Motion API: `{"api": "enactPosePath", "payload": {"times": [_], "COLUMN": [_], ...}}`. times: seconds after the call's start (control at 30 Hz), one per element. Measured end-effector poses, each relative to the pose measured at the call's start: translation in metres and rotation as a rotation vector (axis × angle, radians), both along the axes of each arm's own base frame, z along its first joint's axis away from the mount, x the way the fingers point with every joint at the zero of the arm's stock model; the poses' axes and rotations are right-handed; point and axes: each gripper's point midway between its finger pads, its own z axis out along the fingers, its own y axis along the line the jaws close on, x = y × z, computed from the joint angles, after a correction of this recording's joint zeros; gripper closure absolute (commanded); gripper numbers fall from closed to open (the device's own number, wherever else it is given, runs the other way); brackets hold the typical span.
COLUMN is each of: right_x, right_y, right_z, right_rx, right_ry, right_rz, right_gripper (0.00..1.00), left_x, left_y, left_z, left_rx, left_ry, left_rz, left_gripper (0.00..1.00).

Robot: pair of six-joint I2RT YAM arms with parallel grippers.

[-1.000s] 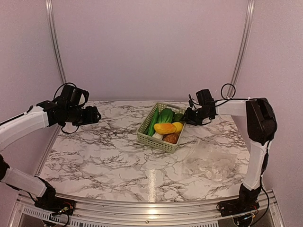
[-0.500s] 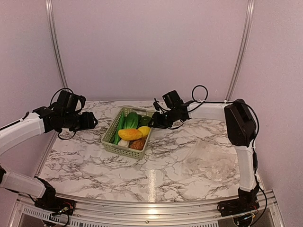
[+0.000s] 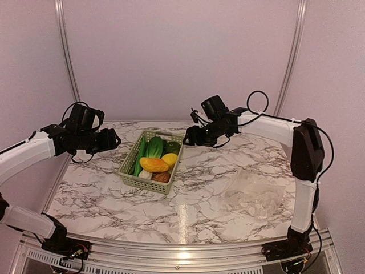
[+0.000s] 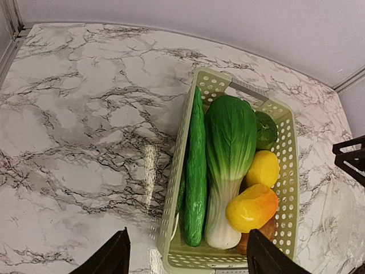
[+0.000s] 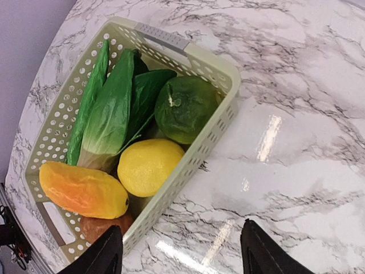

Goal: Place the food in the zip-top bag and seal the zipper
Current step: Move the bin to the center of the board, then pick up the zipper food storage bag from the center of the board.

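The food lies in a pale green lattice basket (image 3: 142, 182) left of the table's middle: a cucumber (image 4: 197, 171), a bok choy (image 4: 229, 142), a round green piece (image 5: 185, 108), a lemon (image 5: 149, 166), an orange-yellow mango (image 3: 153, 164) and a brown piece (image 4: 258, 241). The zip-top bag (image 3: 254, 194) lies flat and clear at the right front. Its zipper cannot be made out. My left gripper (image 3: 112, 138) hovers open left of the basket, nothing between its fingers. Just off the basket's far right corner, my right gripper (image 3: 191, 137) is open and apart from the rim (image 5: 199, 154).
A marble table (image 3: 188, 222) carries everything, with pale walls and metal rails around it. The right arm (image 3: 268, 125) reaches across the back of the table above the bag's far side.
The basket slid left across the table with the right gripper at its rim. The right gripper has since opened and lifted off the rim. The left arm barely moved.
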Motion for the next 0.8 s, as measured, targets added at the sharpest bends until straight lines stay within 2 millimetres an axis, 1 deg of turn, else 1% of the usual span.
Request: {"api": "enactPosePath", "payload": {"times": [0.03,0.1,0.17,0.2,0.23,0.27,0.3,0.37,0.47,0.53,0.6,0.7,0.8], "right_x": [-0.005,-0.014,-0.021,-0.024,-0.030,-0.034,-0.042,-0.057,-0.083,-0.096,-0.107,-0.114,-0.118], "right_y": [-0.009,-0.034,-0.057,-0.071,-0.083,-0.096,-0.108,-0.128,-0.155,-0.168,-0.182,-0.195,-0.205], "right_z": [0.011,0.036,0.053,0.057,0.057,0.054,0.045,0.023,-0.010,-0.022,-0.029,-0.039,-0.058], "right_rx": [-0.011,-0.049,-0.087,-0.118,-0.146,-0.185,-0.226,-0.316,-0.439,-0.499,-0.560,-0.630,-0.695], "right_ry": [-0.011,-0.043,-0.059,-0.061,-0.046,-0.033,0.000,0.069,0.183,0.232,0.273,0.304,0.350], "right_rz": [-0.017,-0.082,-0.155,-0.203,-0.236,-0.276,-0.307,-0.358,-0.407,-0.438,-0.481,-0.522,-0.551], "right_gripper": [0.34,0.36,0.37,0.37,0.37,0.37,0.37,0.36,0.38,0.40,0.42,0.46,0.50], "left_x": [0.004,0.014,0.020,0.023,0.026,0.027,0.028,0.028,0.028,0.029,0.030,0.030,0.029], "left_y": [-0.003,-0.012,-0.021,-0.026,-0.031,-0.034,-0.038,-0.042,-0.046,-0.046,-0.047,-0.050,-0.053], "left_z": [0.005,0.017,0.023,0.025,0.026,0.026,0.025,0.020,0.017,0.014,0.009,0.004,0.001], "left_rx": [-0.010,-0.036,-0.060,-0.074,-0.086,-0.093,-0.105,-0.115,-0.130,-0.134,-0.139,-0.152,-0.171], "left_ry": [-0.011,-0.031,-0.039,-0.039,-0.036,-0.033,-0.030,-0.013,0.002,0.011,0.028,0.045,0.050], "left_rz": [-0.004,-0.019,-0.036,-0.051,-0.062,-0.071,-0.081,-0.093,-0.094,-0.088,-0.084,-0.086,-0.087], "left_gripper": [0.28,0.28,0.29,0.29,0.29,0.29,0.30,0.33,0.34,0.34,0.34,0.34,0.34]}}
